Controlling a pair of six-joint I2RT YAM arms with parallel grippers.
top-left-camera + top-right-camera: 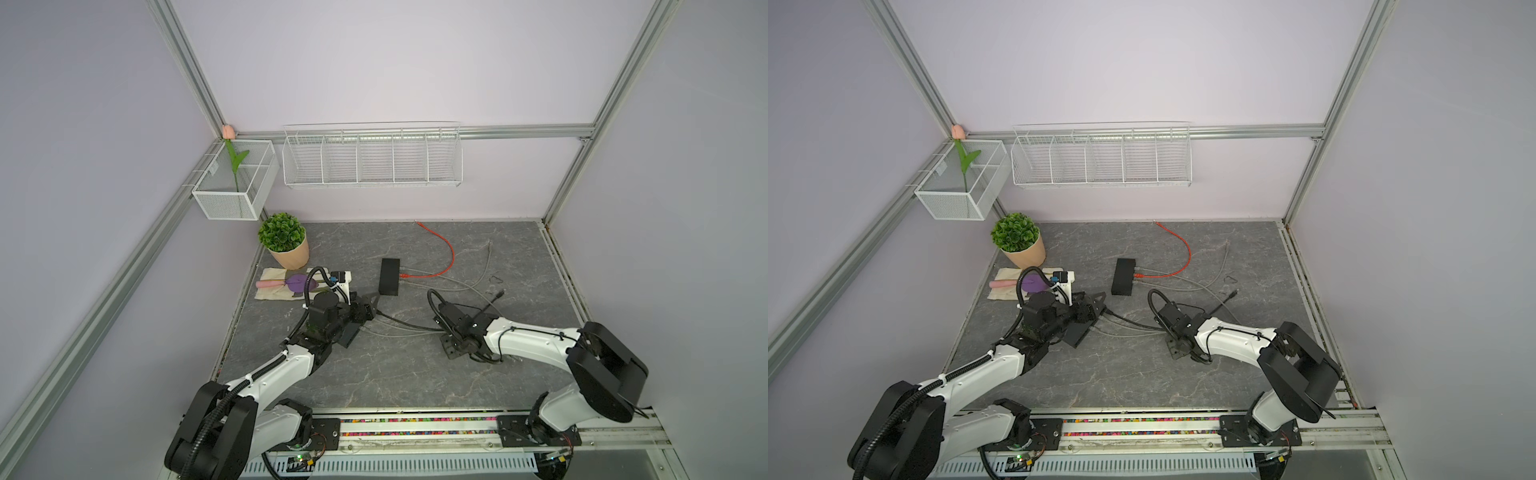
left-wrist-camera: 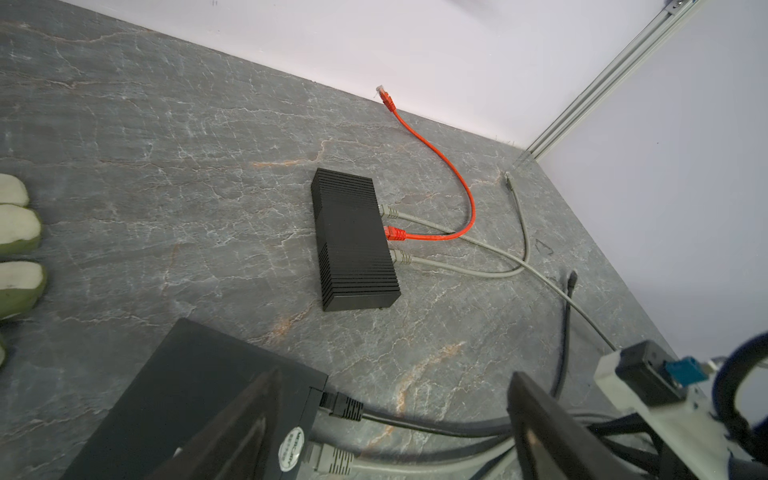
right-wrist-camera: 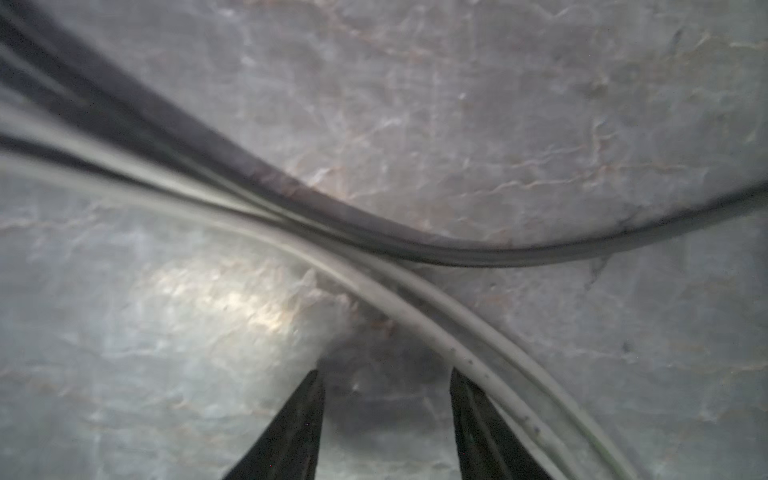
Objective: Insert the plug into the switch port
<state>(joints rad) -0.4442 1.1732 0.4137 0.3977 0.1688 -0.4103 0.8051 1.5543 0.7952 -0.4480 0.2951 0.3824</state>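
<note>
Shows left gripper (image 2: 395, 376) spread wide over the near switch (image 2: 195, 382) toward the left edge of the desk (image 1: 395, 374), black plug (image 2: 340, 405) apparently seated in it, and right gripper (image 3: 385, 374) parted, pinching nothing, beside grey cables (image 3: 415, 307) mid-desk.

Grey stone tabletop (image 1: 395, 374) holds 2 switches (image 1: 390, 276), cables (image 1: 452, 253), potted plant (image 1: 284, 239), cloth (image 1: 270, 293)

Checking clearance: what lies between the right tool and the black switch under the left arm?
A black cable and grey cables run from the switch toward the right tool, in both top views.
</note>
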